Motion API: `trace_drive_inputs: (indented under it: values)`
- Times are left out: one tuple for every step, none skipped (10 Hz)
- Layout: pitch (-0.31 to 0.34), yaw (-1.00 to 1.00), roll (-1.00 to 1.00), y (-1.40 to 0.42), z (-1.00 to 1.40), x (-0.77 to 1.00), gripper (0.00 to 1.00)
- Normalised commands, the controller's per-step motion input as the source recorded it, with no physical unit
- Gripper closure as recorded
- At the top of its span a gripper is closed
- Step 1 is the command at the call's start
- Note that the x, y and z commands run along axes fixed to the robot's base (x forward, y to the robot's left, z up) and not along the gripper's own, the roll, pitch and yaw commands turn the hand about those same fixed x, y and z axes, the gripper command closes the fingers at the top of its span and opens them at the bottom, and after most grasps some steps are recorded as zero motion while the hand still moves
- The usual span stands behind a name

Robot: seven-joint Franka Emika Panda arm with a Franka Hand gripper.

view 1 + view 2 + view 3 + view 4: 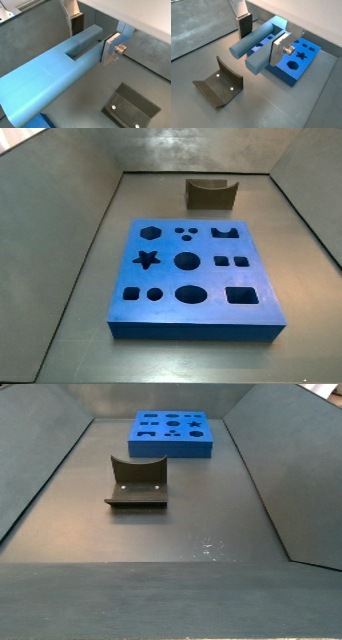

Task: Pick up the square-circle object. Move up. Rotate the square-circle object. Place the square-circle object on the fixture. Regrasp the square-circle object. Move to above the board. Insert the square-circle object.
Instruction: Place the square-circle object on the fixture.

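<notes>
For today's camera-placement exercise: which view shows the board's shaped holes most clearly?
A side view looks down on the board, so every hole shows. In the other side view it lies far off and small. In a wrist view, the square-circle object held in the hand hides part of it; the other wrist view misses the holes.

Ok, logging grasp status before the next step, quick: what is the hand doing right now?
Hand: closed on the peg, held up above the floor; both wrist views show it, neither side view does.
</notes>
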Motion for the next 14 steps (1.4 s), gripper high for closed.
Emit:
trace_drive_inputs:
  values:
    - [0.140,0.01,-0.10,-0.08,0.07,1.00,1.00]
    - [0.141,0.01,-0.10,-0.07,0.06,1.00,1.00]
    - [0.146,0.01,-0.10,-0.05,0.06,1.00,1.00]
    - [0.148,0.01,-0.09,-0.04,0.04,1.00,1.00]
    - [0.104,0.20,-1.00,0.58,-0.67,1.00,1.00]
    - [0.101,0.19,-1.00,0.60,-0.68,1.00,1.00]
    - [0.090,0.14,-1.00,0.54,-0.59,1.00,1.00]
    - [0.100,0.11,-1.00,0.40,-0.44,1.00,1.00]
    - [0.129,0.08,-1.00,0.29,-0.31,1.00,1.00]
    - [0.181,0.05,-0.94,0.24,-0.22,1.00,1.00]
    - [0.186,-0.01,-0.73,0.19,-0.17,1.00,1.00]
    - [0.171,-0.05,-0.59,0.15,-0.13,1.00,1.00]
    - [0.148,-0.08,-0.39,0.11,-0.07,0.95,1.00]
    - [0.130,-0.09,-0.27,0.08,-0.05,0.89,1.00]
